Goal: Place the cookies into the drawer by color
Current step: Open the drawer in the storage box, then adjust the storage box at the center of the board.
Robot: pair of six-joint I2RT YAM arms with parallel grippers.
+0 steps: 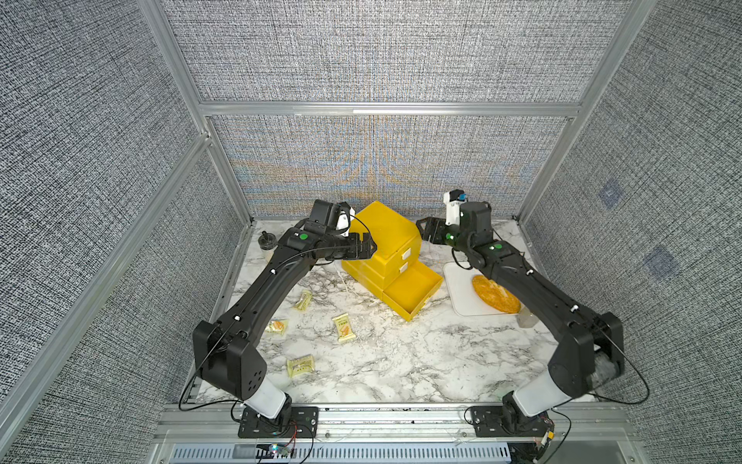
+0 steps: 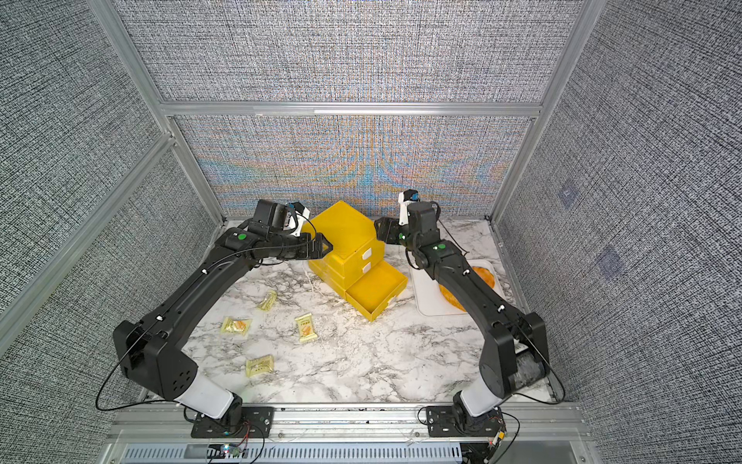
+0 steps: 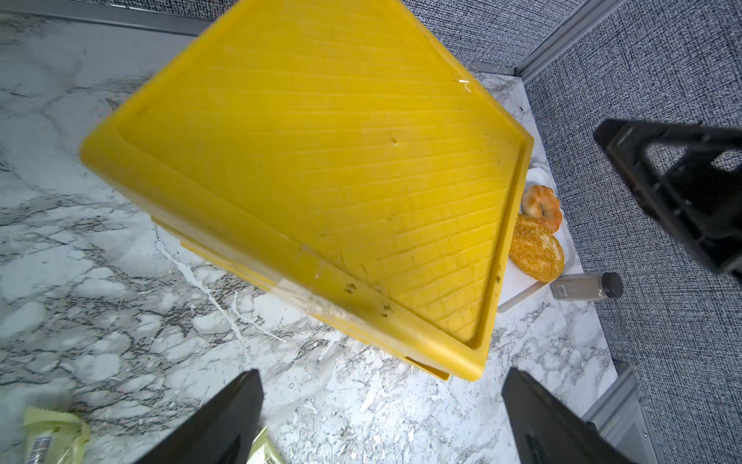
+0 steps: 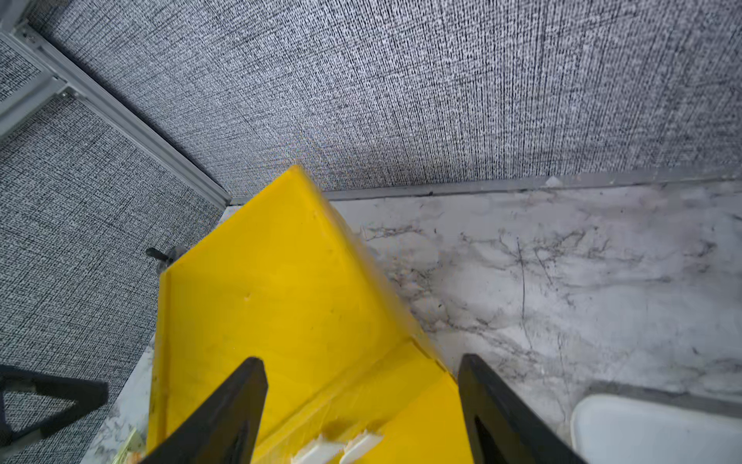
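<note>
Drawer point(image 1: 385, 231) stack sits mid-back on the table point(image 1: 401, 361): 3 levels, bottom one pulled out, top 2 shut. Left hand point(image 1: 368, 246) hovers at its left top edge, jaws wide, nothing in em. Right hand point(image 1: 420, 229) is by the right top corner, jaws apart too, not holding anything afaict. 4 cookies point(image 1: 344, 327) lie loose left of the drawer, one partly under the left arm. Right side: 1 white tray point(image 1: 461, 309) w/ 1 bread loaf point(image 1: 492, 295) (right arm blocks part) + 1 doughnut point(image 3: 542, 207), 1 bottle point(image 3: 586, 285) beside it.
</note>
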